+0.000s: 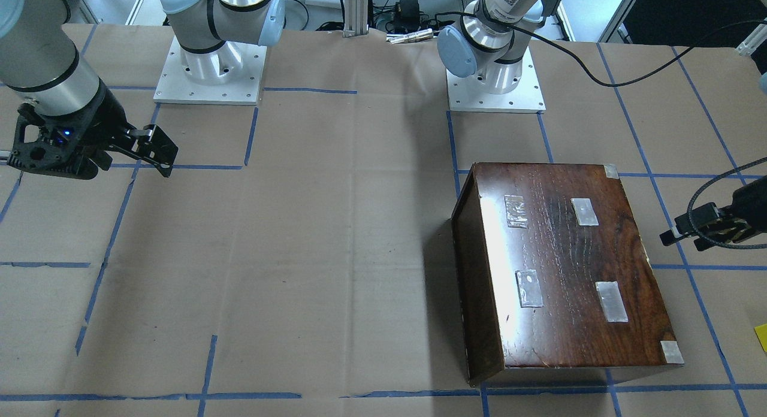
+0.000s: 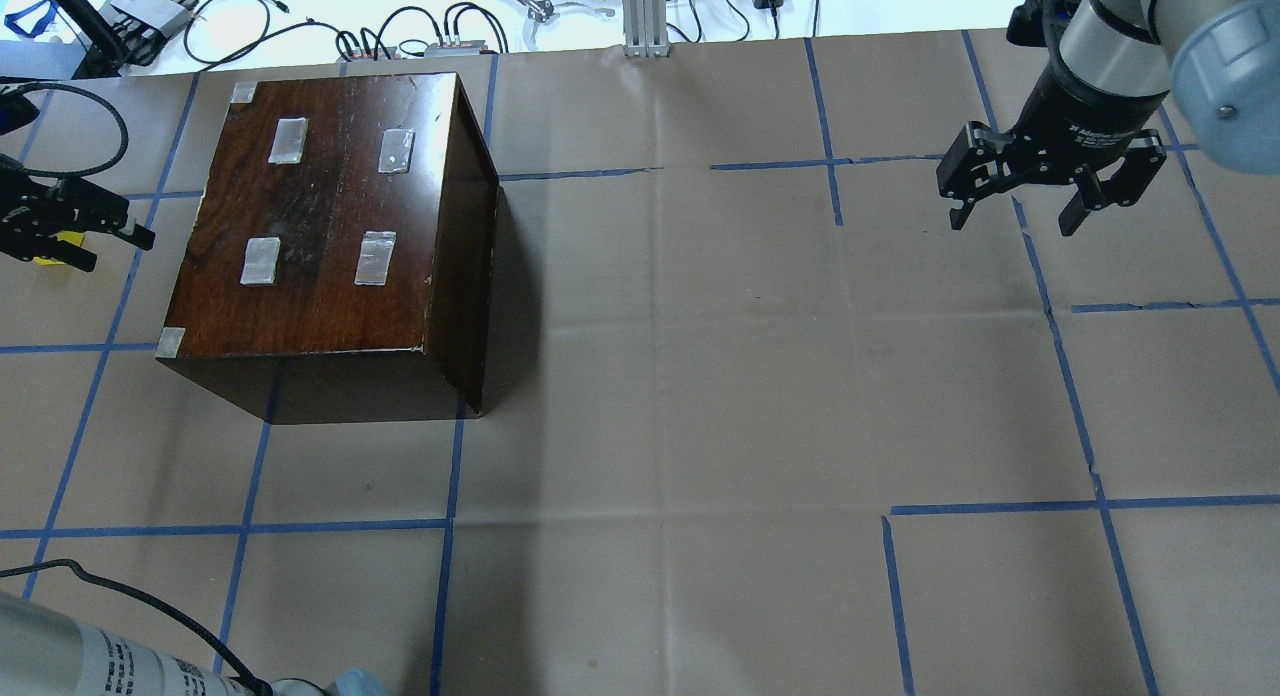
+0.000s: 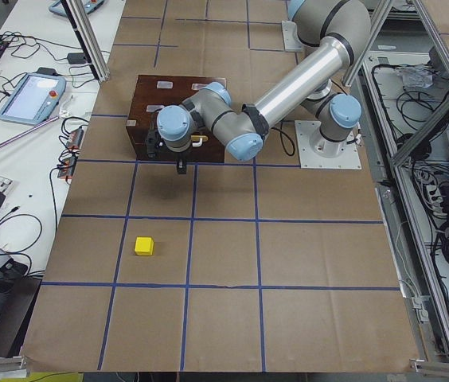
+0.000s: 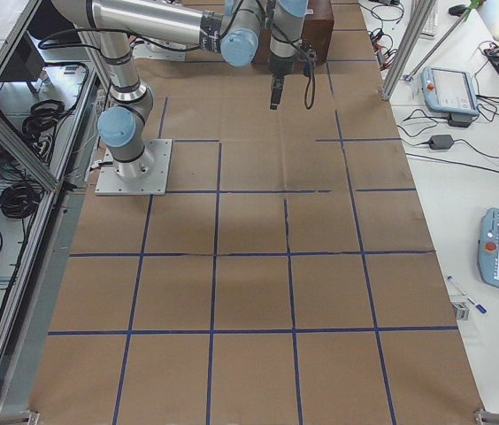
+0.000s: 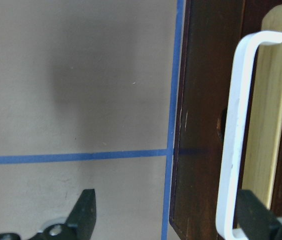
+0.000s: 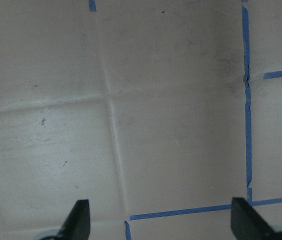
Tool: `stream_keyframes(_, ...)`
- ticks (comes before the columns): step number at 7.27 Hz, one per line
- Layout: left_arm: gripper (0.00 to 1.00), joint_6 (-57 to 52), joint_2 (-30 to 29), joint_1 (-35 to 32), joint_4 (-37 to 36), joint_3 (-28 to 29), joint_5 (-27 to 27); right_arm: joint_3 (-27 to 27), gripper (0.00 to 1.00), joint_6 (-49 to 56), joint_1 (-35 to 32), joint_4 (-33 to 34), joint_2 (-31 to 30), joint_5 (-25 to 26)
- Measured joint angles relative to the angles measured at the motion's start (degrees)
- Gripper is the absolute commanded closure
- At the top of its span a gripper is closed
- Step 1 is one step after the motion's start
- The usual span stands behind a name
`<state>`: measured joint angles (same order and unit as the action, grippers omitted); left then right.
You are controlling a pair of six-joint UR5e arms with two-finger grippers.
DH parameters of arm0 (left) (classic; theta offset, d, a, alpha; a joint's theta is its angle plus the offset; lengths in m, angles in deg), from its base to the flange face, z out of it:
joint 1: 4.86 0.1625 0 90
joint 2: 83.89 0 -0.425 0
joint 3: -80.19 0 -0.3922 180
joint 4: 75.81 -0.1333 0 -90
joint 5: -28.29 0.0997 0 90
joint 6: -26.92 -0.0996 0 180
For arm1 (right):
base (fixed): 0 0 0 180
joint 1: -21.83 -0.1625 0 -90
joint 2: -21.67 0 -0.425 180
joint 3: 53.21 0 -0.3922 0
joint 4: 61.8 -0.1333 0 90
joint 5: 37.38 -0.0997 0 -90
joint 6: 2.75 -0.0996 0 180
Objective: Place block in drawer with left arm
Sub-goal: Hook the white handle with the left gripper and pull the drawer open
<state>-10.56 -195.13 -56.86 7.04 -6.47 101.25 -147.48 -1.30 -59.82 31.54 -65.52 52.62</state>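
The yellow block (image 3: 144, 246) lies on the paper-covered table, apart from the box, on its drawer side; it also shows at the right edge of the front view (image 1: 761, 336). The dark wooden box (image 2: 330, 206) stands with its drawer shut. The wrist view shows the drawer's dark front (image 5: 201, 100) with a white handle (image 5: 233, 140). My left gripper (image 2: 120, 254) is open and empty, close to that front, one jaw in line with the handle (image 5: 168, 215), not yet around it. My right gripper (image 2: 1010, 216) is open and empty, far across the table.
Blue tape lines grid the brown paper (image 2: 700, 376). Both arm bases (image 1: 210, 69) stand at the robot's edge. Cables and tablets (image 3: 33, 91) lie beyond the table's far edge. A loose black cable (image 1: 599, 75) loops to the left arm.
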Motion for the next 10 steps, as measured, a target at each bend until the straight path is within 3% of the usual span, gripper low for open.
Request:
stream_keyframes(3,0.01,-0.54,-1.36,-0.32,-0.15,-0.04,-4.29,-0.02,0.00,0.02,0.00,0.00,0.03,0.00)
stream_keyframes(10,0.01,-0.54,-3.73,-1.92,-0.17,0.23,-5.00,0.00,0.00,-0.01,0.00,0.00,0.00,0.00)
